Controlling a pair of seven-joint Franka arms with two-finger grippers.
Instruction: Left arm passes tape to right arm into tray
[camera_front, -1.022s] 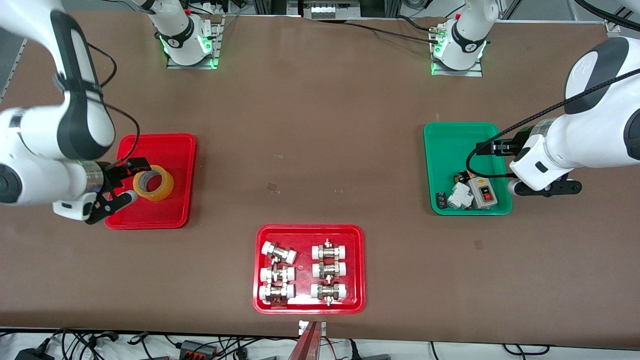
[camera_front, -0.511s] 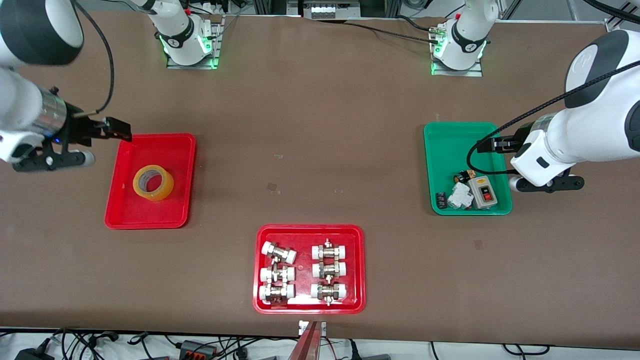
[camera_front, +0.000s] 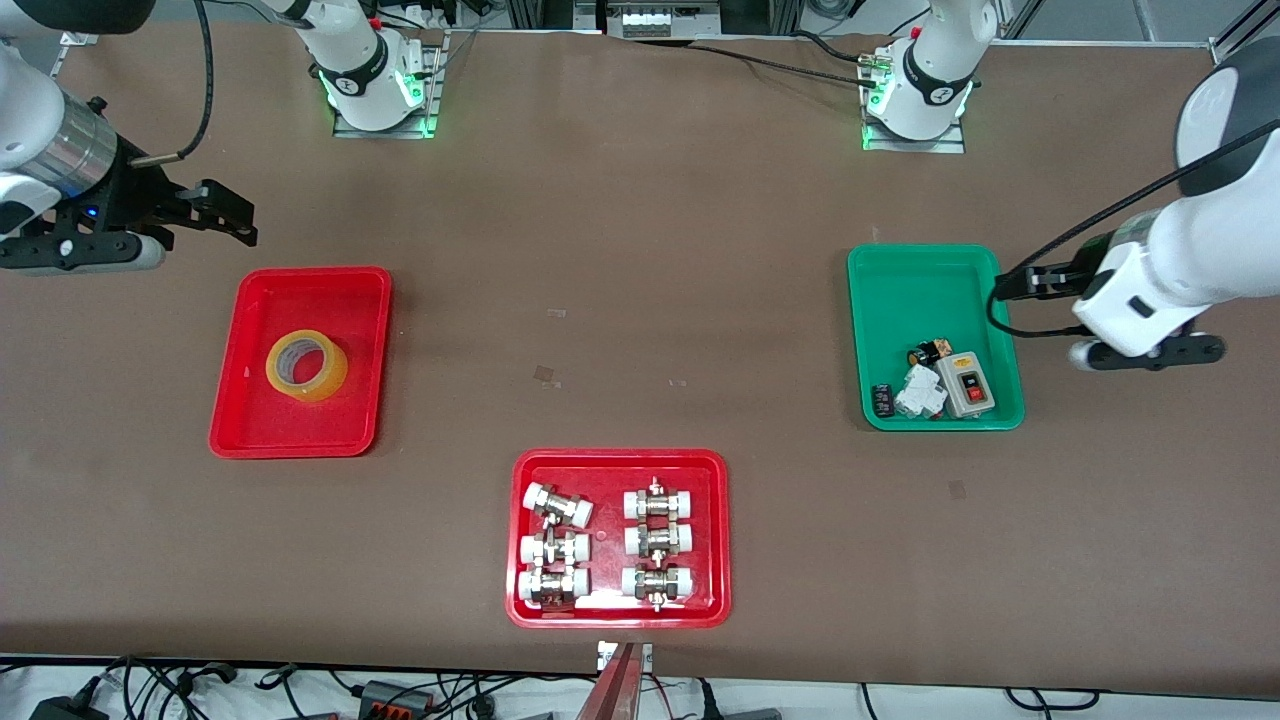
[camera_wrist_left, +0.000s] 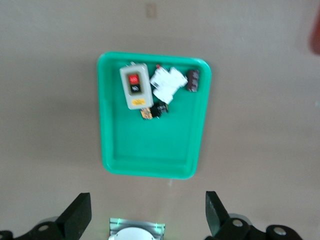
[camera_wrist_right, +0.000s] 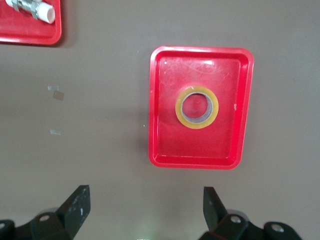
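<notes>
The yellow tape roll (camera_front: 325, 381) lies flat in the plain red tray (camera_front: 322, 298) at the right arm's end of the table. It also shows in the right wrist view (camera_wrist_right: 178, 108), inside the tray (camera_wrist_right: 167, 145). My right gripper (camera_front: 235, 215) is open and empty, up over bare table just off the tray's rim; its jaws (camera_wrist_right: 145, 195) stand wide apart. My left gripper (camera_front: 1003, 287) is open and empty over the rim of the green tray (camera_front: 920, 290), which also shows in the left wrist view (camera_wrist_left: 150, 150), above the jaws (camera_wrist_left: 148, 200).
The green tray holds a grey switch box (camera_front: 965, 385) and small parts. A red tray (camera_front: 620, 458) with several metal fittings sits nearest the front camera. The arm bases (camera_front: 375, 85) stand along the table's edge.
My right gripper has left the tape, risen and drawn off the red tray toward its base. The tape stays in the tray. My left gripper has pulled back toward its end of the table.
</notes>
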